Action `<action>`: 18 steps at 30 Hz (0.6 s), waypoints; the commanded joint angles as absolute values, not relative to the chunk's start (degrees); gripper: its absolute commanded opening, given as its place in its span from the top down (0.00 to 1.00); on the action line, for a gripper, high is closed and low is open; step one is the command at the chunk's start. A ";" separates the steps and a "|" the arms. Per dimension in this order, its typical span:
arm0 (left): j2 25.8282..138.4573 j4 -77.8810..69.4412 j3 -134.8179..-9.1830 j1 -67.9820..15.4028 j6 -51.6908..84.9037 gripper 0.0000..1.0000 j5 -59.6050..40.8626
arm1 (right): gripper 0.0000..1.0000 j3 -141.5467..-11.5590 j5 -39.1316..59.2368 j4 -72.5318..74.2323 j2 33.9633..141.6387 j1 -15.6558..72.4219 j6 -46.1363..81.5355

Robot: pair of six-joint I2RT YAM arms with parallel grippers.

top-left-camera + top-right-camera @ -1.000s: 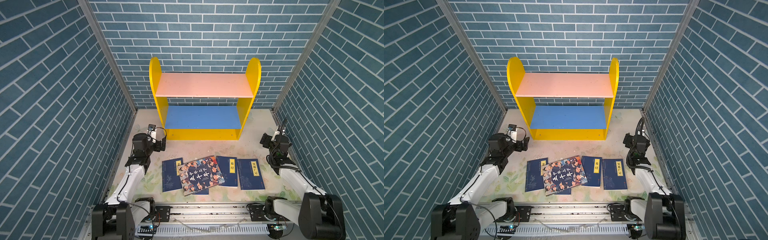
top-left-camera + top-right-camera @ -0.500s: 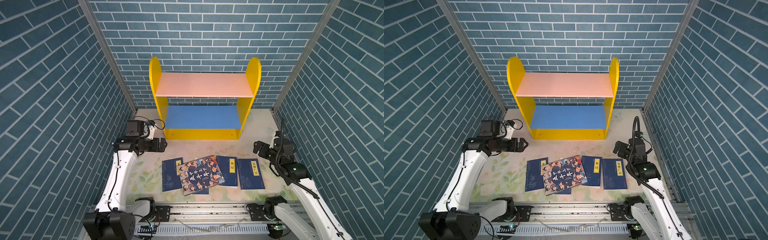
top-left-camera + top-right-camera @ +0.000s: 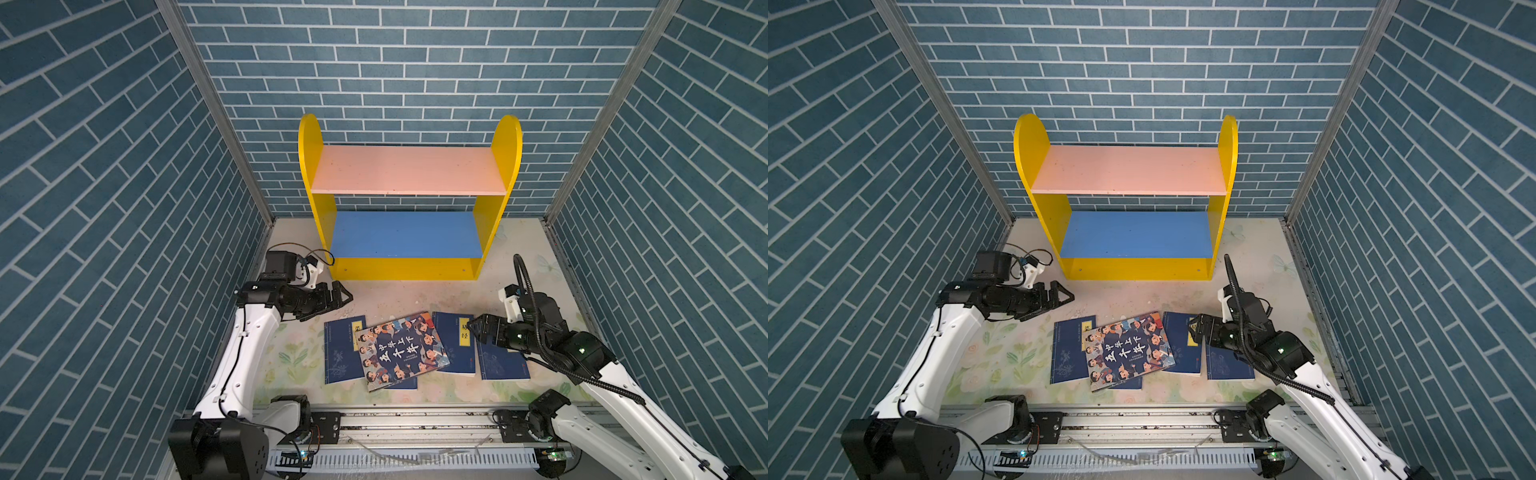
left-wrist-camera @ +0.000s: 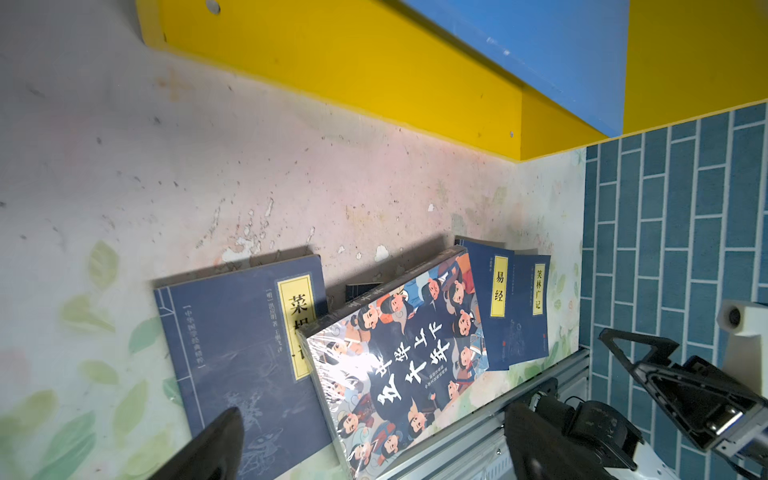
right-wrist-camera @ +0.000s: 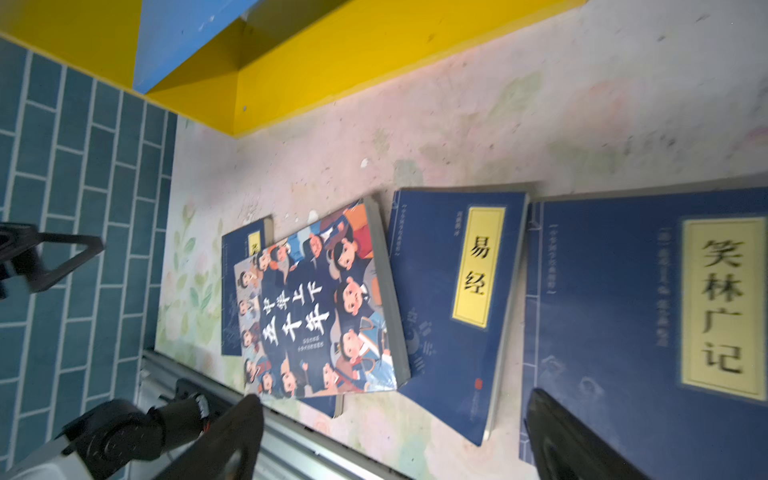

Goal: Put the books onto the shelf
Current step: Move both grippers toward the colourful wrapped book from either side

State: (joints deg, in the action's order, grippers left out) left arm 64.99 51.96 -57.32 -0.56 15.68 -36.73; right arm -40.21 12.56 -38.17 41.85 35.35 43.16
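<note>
Books lie flat along the table's front edge, long axes pointing at the shelf; right gripper — jaws wide, empty — hangs over the rightmost navy book, nearer than the left gripper — also wide, empty.

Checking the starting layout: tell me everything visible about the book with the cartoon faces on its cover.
The cartoon-faces book is a thick paperback in glossy clear wrap, faces ringing a dark centre with white Chinese characters. It lies cover up, skewed, before the shelf. It rests on the leftmost navy book, covering its label partly, and almost hides another navy book beneath. Its right edge meets a third navy book. The left tool and right tool hang apart from it.
</note>
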 commanded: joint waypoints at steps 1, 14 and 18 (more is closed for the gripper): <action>65.70 46.53 -52.20 -2.69 20.28 0.00 -38.25 | 0.03 -36.81 15.55 -31.98 42.43 38.59 48.65; 67.52 41.00 -42.22 -10.70 23.45 0.02 -38.33 | 0.07 -28.14 16.34 -16.71 48.34 47.40 55.72; 68.48 38.95 -40.17 -11.24 24.03 0.02 -38.01 | 0.08 -24.72 16.83 -13.71 47.15 47.85 57.97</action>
